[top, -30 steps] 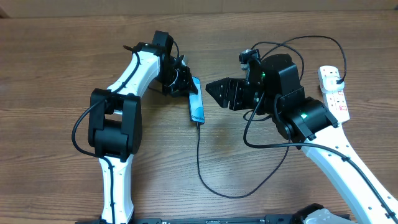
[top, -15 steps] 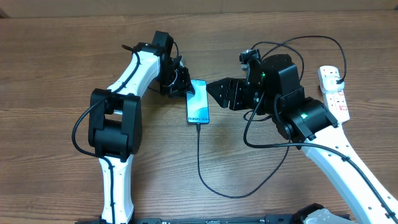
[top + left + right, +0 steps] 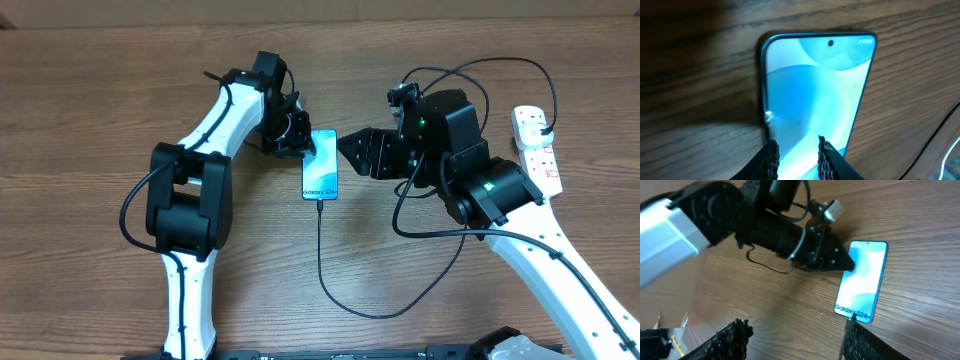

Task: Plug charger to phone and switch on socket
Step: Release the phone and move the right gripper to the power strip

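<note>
1. Since the charger is meeting the phone at its lower end, the plugging step is looking complete, in my judgement; the phone is lying flat, screen up, directly beneath the left gripper.
2. Left gripper is showing a narrow gap and clamping nothing discernible; right gripper is standing wide and empty, with the phone just ahead of it.
3. Switching on is remaining; the socket is lying well behind the right gripper, so the next move is calling for a turn back and a small, precise press.
4. Everything is resting on a brown wooden table; little of the room is showing.
</note>
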Motion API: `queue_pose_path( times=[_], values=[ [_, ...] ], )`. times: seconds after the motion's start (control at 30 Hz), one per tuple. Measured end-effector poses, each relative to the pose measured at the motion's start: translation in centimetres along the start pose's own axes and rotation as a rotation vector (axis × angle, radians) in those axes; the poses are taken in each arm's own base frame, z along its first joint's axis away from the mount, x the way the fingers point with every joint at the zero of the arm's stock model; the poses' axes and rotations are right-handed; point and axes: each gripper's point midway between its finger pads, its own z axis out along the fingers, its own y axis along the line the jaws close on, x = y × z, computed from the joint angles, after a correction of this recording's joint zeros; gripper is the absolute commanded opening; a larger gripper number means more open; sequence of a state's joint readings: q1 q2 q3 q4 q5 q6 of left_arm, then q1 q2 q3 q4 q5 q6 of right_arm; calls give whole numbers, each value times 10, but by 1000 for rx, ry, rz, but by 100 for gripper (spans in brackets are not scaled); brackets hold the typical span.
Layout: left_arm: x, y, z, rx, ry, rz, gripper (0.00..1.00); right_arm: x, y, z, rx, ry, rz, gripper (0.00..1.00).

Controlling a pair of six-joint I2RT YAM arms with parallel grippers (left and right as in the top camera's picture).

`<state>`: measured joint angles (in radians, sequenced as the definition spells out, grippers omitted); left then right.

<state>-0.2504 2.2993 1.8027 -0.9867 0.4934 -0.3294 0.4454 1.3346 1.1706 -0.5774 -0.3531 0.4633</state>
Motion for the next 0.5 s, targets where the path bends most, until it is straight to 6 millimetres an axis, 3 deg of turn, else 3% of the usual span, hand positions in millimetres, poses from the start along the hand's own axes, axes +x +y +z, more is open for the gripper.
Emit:
queue_pose_path(
  times=[0.1,0.2,0.37,0.5],
  values=[
    [-5,2,-14,-2,-10,7,35,5,-5,0,23,19,2,71],
    [-21,-4,-53,11,-87,28,37,11,-12,-2,50,46,0,74],
    [-42,-39,-169,65,-351,113,45,10,-29,-24,151,84,36,77],
    [-25,-71,-261,96,-558,203,60,-7,-43,-59,248,61,75,77]
  ],
)
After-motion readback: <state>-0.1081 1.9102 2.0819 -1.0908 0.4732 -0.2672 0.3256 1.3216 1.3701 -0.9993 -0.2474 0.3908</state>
